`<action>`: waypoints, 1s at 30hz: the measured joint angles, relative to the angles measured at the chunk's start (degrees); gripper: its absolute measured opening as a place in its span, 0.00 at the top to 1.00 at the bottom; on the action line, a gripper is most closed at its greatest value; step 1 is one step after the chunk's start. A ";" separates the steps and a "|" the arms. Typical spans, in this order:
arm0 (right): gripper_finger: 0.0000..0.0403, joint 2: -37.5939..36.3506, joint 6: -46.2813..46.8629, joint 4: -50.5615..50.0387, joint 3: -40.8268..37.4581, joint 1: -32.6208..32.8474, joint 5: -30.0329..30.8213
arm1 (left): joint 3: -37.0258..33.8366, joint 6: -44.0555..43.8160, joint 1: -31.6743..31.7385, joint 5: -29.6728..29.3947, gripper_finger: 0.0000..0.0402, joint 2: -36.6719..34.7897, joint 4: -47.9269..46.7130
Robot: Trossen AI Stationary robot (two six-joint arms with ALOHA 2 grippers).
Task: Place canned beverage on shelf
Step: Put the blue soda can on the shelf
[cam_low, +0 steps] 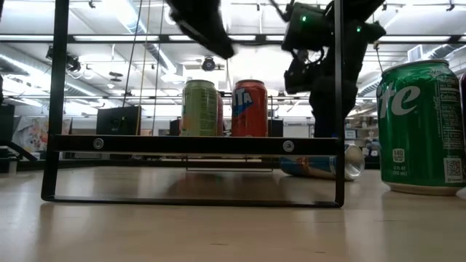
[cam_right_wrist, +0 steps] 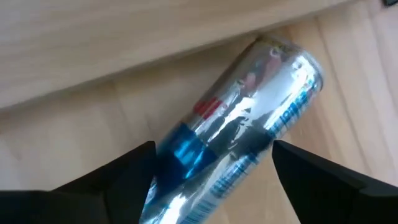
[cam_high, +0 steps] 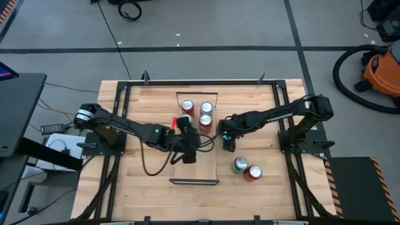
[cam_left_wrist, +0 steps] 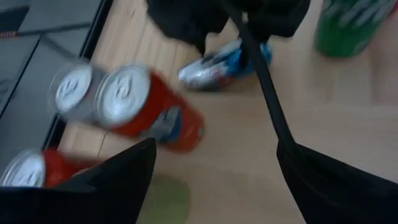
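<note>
Right of centre in the high view, right pincer [cam_right_wrist: 211,165] hangs spread over a silver-blue can [cam_right_wrist: 239,118] lying on its side beside the shelf [cam_high: 197,169]; left pincer [cam_left_wrist: 214,165] also spread over shelf w/ red cans [cam_high: 205,115]; best to straddle can mid-body, squeeze gently, then stand it up.

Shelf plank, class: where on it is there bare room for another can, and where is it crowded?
The shelf is bare along its near half, from the left end effector down to the near black frame. The far end is crowded with upright cans. Beside the plank, the right end effector hangs over a silver-blue can lying on the table.
</note>
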 joint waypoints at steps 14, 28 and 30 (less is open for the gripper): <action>0.34 4.85 -2.03 -0.74 -0.07 -2.38 -2.56 | -0.02 -5.41 -2.16 -3.17 0.14 -1.01 -4.45; 0.37 -3.20 -5.81 -0.72 -1.46 -2.00 0.45 | -0.02 -5.33 -2.73 -3.04 0.14 -1.01 -3.17; 0.37 -5.85 -5.67 0.29 -3.49 -1.23 1.11 | -0.02 -5.60 -2.73 -3.00 0.14 -0.99 -2.59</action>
